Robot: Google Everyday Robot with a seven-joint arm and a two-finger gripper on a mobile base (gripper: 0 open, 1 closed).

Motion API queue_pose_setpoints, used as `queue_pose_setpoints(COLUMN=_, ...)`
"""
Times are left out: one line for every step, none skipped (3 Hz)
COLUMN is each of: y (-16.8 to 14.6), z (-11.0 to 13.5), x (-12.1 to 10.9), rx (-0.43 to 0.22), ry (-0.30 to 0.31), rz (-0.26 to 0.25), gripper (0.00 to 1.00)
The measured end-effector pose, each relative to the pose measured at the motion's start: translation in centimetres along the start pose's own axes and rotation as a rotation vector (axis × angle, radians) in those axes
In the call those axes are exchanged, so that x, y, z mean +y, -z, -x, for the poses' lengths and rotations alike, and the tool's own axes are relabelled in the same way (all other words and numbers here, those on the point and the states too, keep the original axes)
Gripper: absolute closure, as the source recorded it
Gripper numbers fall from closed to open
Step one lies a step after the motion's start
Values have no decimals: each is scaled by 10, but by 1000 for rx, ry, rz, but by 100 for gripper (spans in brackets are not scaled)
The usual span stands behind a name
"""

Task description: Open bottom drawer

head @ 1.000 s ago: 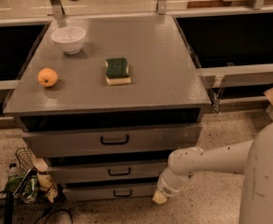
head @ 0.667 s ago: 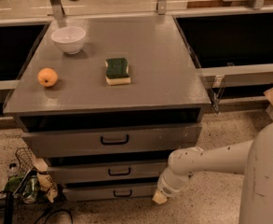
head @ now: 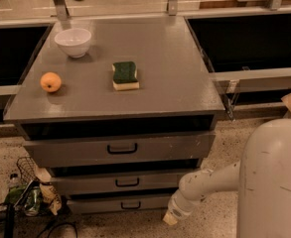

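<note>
— Where does the bottom drawer (head: 103, 204) sit?

— Lowest in the stack of three grey fronts under the grey table top (head: 175, 78), just above the speckled floor (head: 219, 222). It is the narrowest and shallowest of the three, and its small black loop handle (head: 130, 205) is in the middle of the front. The front does not stand out past the middle drawer (head: 85, 185) above it.

— And the gripper (head: 170, 218)?

— Low down, near the floor, just off the right end of the bottom drawer's front and well to the right of the handle. It hangs from the pale arm (head: 212, 181), which reaches in from the robot's rounded body (head: 271, 182) at the right edge. Whether it touches the drawer front cannot be told.

— Is it open, closed, or gripping something?

— That cannot be told from this view; only a tan tip shows at the end of the arm.

— What else is there?

— The top drawer (head: 175, 147), the widest and tallest, has the larger black handle (head: 122, 148). On the table top stand a white bowl (head: 73, 41) at the back left, an orange (head: 50, 82) near the left edge, and a sponge (head: 124, 75), green on top and yellow beneath, near the middle. All three lie well apart. On the floor at the lower left is a wire basket (head: 28, 170) with packets in it.
</note>
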State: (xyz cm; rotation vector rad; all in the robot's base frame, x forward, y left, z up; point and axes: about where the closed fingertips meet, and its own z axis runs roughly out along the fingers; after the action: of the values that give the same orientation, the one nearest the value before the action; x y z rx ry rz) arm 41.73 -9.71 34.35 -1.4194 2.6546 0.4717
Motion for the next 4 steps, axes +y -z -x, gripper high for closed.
queue_pose_setpoints(y=-1, z=2, x=-1, rx=-8, ry=-4, rz=-4, gripper=81)
queue_pose_setpoints(y=-1, z=2, x=-1, rx=-8, ry=-4, rz=-4, gripper=58)
queue_pose_setpoints(y=-1, z=2, x=-1, rx=-8, ry=-4, rz=-4, gripper=34)
queue_pose_setpoints(y=-1, z=2, x=-1, rx=-7, ry=-4, rz=-4, gripper=4)
